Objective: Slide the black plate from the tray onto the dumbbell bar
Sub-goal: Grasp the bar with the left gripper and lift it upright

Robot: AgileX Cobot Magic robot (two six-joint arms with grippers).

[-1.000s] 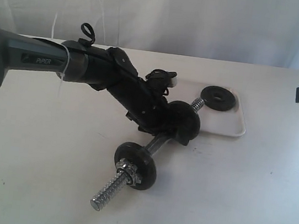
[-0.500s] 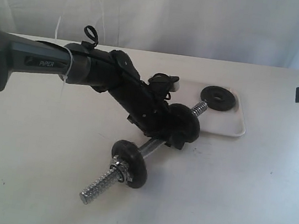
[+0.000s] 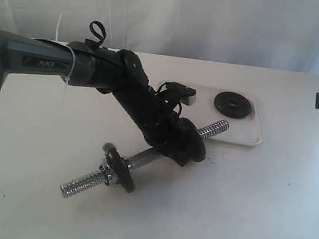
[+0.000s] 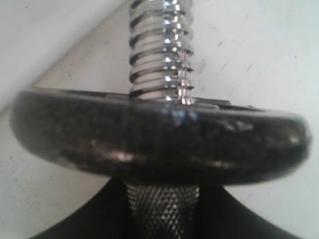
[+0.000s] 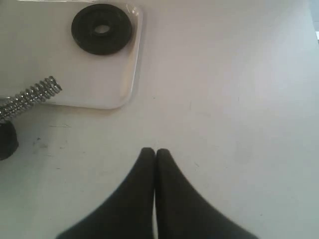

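Exterior view: left claw (image 3: 173,147) grips dumbbell bar (image 3: 145,158); black plate (image 3: 233,104) in tray (image 3: 253,136).

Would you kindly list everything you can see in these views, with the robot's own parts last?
plate: one, black, lying flat in the tray
tray: one, white, at the back of the table, a little right of the middle
bar: one, chrome, mid-table, one threaded end over the tray's near edge
discs: two, black, on the bar; the second is nearer the tray
nut: one, silver, on the bar against the outer face of the disc farther from the tray
table: one, white
curtain: white, behind the table
left tool: one, black, closed on the bar's knurled middle
right tool: one, black, shut and empty, above the table beside the tray
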